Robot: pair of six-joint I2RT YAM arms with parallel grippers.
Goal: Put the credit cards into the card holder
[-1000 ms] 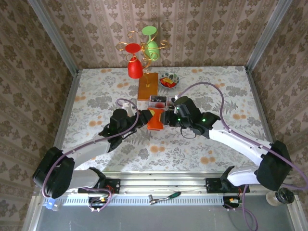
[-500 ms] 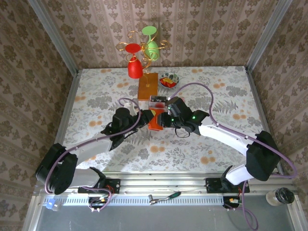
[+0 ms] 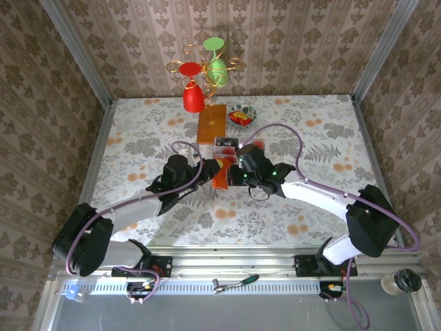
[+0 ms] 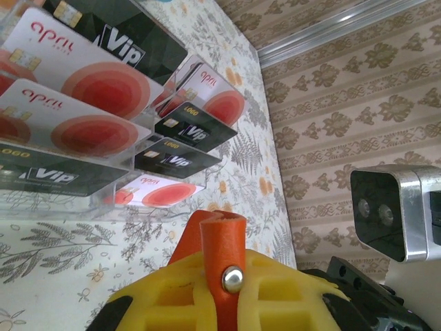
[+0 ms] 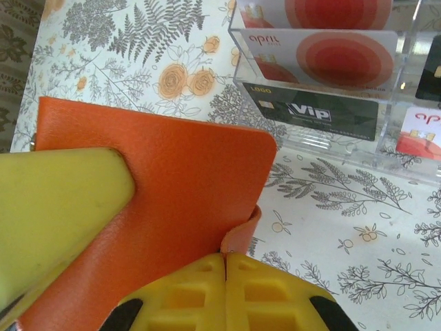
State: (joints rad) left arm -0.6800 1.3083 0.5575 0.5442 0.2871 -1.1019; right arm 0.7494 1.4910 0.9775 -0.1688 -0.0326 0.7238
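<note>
The bright orange card holder [image 3: 220, 174] hangs above the table's middle, held between both grippers. My left gripper [image 4: 222, 276] is shut on the card holder's strap [image 4: 219, 234], the one with the metal snap. My right gripper [image 5: 226, 265] is shut on a thin curled flap at the card holder's [image 5: 186, 172] lower edge. One yellow finger [image 5: 55, 200] of the left gripper presses on the holder's face. The credit cards [image 5: 331, 58], pale with red blotches and black with white print, stand in a clear tray [image 3: 226, 145] just behind the holder.
A wooden stand [image 3: 211, 124] with a red glass [image 3: 192, 96] and a green glass [image 3: 218, 67] rises at the back. A small bowl [image 3: 241, 114] sits beside it. Metal rails and patterned walls close in the floral table [image 3: 324, 138].
My right gripper has shut on the card holder's flap and its arm has drawn in to the left. The holder now stands more edge-on. The left gripper stays shut.
</note>
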